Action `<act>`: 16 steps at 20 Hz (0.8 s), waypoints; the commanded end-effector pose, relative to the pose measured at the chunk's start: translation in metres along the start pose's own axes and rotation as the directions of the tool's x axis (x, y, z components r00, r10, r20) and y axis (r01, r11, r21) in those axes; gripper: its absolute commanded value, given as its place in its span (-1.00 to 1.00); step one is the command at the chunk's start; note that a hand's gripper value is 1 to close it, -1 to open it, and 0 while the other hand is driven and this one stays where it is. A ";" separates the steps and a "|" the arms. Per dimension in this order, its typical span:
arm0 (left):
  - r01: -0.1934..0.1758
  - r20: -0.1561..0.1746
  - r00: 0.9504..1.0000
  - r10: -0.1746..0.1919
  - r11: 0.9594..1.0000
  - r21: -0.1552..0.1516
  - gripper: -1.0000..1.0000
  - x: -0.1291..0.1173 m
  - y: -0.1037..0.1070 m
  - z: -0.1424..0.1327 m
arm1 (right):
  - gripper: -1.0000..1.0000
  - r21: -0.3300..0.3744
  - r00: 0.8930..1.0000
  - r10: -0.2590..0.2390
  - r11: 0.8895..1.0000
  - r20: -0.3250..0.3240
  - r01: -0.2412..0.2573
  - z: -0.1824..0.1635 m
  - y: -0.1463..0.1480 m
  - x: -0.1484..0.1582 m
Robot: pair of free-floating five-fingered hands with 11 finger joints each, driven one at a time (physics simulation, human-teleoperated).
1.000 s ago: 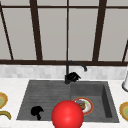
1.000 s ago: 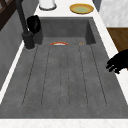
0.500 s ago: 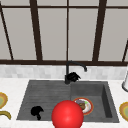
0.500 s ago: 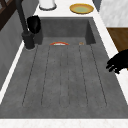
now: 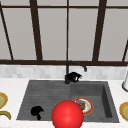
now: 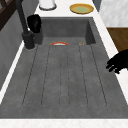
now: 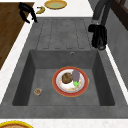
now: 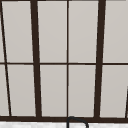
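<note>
Your right hand (image 5: 74, 76) is up at the tap (image 5: 67, 72), right beside its base at the back of the sink (image 5: 45, 92). From the side it sits against the tap's base (image 6: 28, 40), with the fingers hanging down next to it. I think it is there to work the tap, but I can't tell if the fingers grip it or only touch it.

Your left hand (image 5: 37, 111) floats over the front left edge of the sink, by the ridged draining part. Its fingers are curled a bit and it holds nothing.

The tap is dark, with a thick post and a thin spout that bends over the bowl. Down in the bowl lies a plate (image 7: 70, 81) with a red rim and bits of food on it, under where water would fall. A small round thing (image 7: 38, 91) lies near it

A red ball (image 5: 67, 115) shows at the front. Yellow plates (image 5: 124, 110) and a banana (image 7: 40, 10) sit on the counter
</note>
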 end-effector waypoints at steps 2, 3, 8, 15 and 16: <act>0.000 0.000 1.000 0.000 1.000 0.000 0.00 0.000 0.000 0.000 | -1.00 0.082 1.000 -0.014 0.997 0.001 0.014 -0.022 -0.019 -0.011; 0.000 0.000 1.000 0.000 1.000 0.000 0.00 0.000 0.000 0.000 | -1.00 0.108 1.000 -0.021 0.994 0.009 0.019 -0.025 -0.019 -0.014; 0.000 0.000 1.000 0.000 1.000 0.000 0.00 0.000 0.000 0.000 | -1.00 0.198 0.999 -0.036 0.980 0.025 0.030 -0.044 -0.023 -0.034; 0.000 0.000 1.000 0.000 1.000 0.000 0.00 0.000 0.000 0.000 | -1.00 0.290 0.997 -0.051 0.956 0.057 0.032 -0.058 -0.024 -0.066; 0.000 0.000 1.000 0.000 1.000 0.000 0.00 0.000 0.000 0.000 | -1.00 0.307 0.997 -0.055 0.951 0.062 0.034 -0.059 -0.023 -0.071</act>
